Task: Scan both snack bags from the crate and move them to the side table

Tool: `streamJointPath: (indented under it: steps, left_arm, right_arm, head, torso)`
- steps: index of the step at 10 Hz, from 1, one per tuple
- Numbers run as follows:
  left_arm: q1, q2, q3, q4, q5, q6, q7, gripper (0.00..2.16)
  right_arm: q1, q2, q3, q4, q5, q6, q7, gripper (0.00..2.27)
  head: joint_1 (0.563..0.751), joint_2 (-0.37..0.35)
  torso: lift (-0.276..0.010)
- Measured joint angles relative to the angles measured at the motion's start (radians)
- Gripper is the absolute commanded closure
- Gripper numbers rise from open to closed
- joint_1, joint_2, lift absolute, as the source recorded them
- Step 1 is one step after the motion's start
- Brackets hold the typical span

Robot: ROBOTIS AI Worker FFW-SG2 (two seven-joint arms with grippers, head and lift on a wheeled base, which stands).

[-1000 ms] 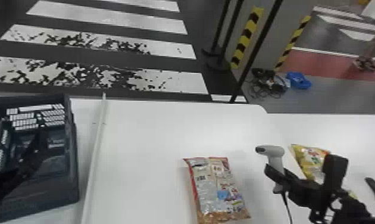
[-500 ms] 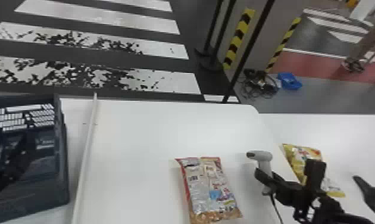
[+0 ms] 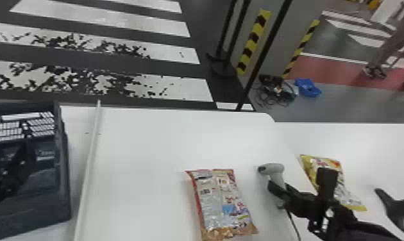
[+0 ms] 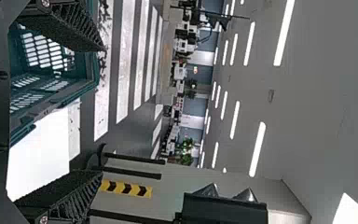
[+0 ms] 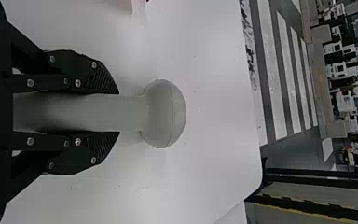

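Starting with the head view: the red-edged snack bag (image 3: 222,205) is lying flat on the near part of the main table (image 3: 153,160), roughly mid-table. The yellow snack bag (image 3: 345,189) is over on the side table (image 3: 387,144) to the right, partly hidden behind the right arm. The dark crate (image 3: 50,205) sits at the far left of the scene, with the left gripper (image 3: 18,166) showing dark against it, so I can't tell what's inside. A pale raised bar (image 3: 88,166) runs near to far between crate and red-edged bag. Right of that bag, the right gripper (image 3: 277,190) has the scanner (image 3: 273,171) by its handle, head facing left. So the scanner, its cable (image 3: 294,224) and the right arm are kinda in the way between that bag and the side table. There's also a black pronged thing (image 3: 397,205) near the right edge. Out on the floor beyond: a cable heap (image 3: 275,89), a blue item (image 3: 307,87) just beside it, and yellow-black striped markings (image 3: 254,41).

Left wrist view: the left gripper (image 4: 102,111) has its jaws spread wide apart, with the crate's slotted walls near one finger. Farther off are white floor stripes and dark poles, plus a black boxy thing (image 4: 223,207).

Right wrist view: the right gripper (image 5: 119,113) is clamped on the scanner handle, one finger pressed along each side, rounded head sticking out past the tips over the white tabletop.
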Motion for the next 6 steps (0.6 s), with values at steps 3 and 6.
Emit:
streamJointPath:
  steps: [3,6]
  left_arm:
    - [0.0,-0.001,0.0,-0.001,0.0,0.0,0.0,0.05]
    - [0.0,-0.007,0.0,-0.003,-0.001,-0.002,0.0,0.05]
  right_arm:
    - [0.029,0.007,0.005,-0.037,0.003,-0.028,-0.039,0.0]
    - [0.155,0.025,-0.041,-0.277,0.015,-0.044,-0.133,0.0]
  head:
    - [0.695,-0.304]
    - [0.695,-0.312]
  torso:
    - [-0.095]
    - [-0.095]
